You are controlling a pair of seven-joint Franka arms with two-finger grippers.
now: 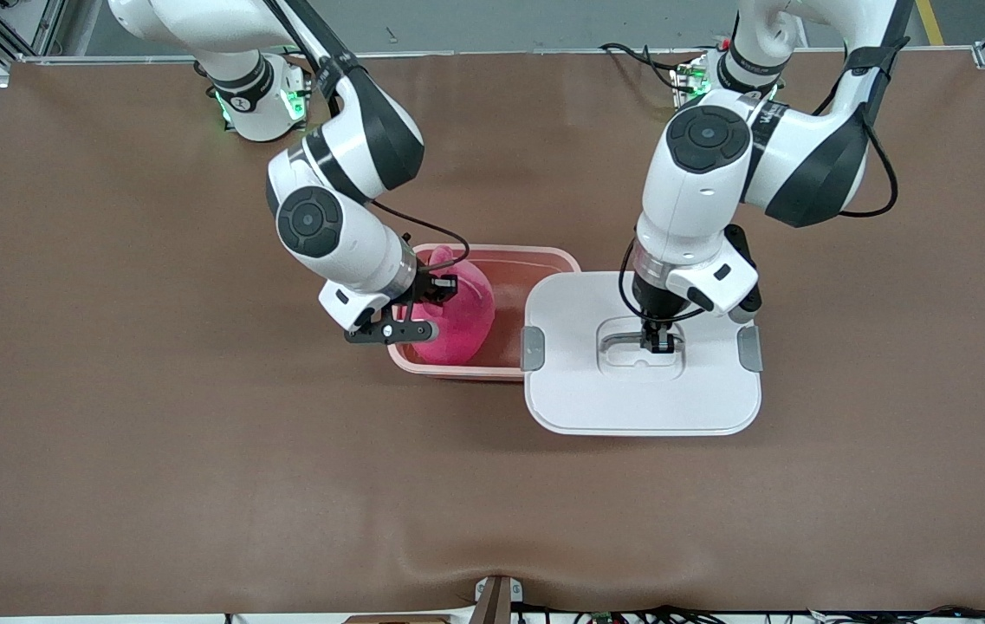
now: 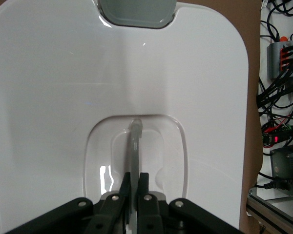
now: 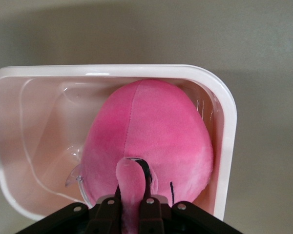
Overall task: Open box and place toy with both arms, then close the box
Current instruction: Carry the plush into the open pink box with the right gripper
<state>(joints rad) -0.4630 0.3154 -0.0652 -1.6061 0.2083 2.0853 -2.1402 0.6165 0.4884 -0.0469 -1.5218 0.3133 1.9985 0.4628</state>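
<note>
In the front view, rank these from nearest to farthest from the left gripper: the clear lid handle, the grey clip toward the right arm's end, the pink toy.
From the left gripper:
1. clear handle, clamped in it
2. grey clip, on the lid's edge beside the box
3. toy, in the box, held by the right gripper

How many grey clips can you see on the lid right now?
2. One clip sits on the lid's edge beside the box; the other clip on the edge toward the left arm's end.

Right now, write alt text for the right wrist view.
The right gripper is shut on a small flap of the pink toy, which sits inside the open pink box, filling the end nearest one short wall. The brown table surrounds the box.
</note>
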